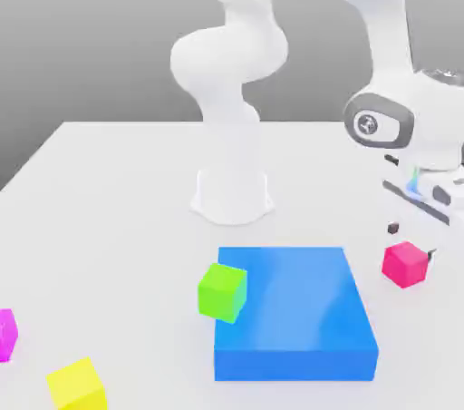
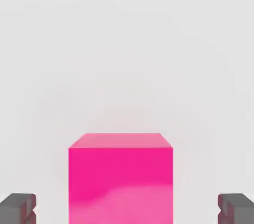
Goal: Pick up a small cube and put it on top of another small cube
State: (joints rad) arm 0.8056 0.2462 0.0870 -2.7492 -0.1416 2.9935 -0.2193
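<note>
The small cube [image 1: 404, 263] sits on the tabletop [image 1: 109, 209] just beside the blue block [image 1: 299, 317], off its far corner on the exterior view's right. The claw [image 1: 412, 240] hangs over it, fingers [image 2: 19, 208] spread wide and holding nothing — placed to straddle the cube for a grasp.
</note>
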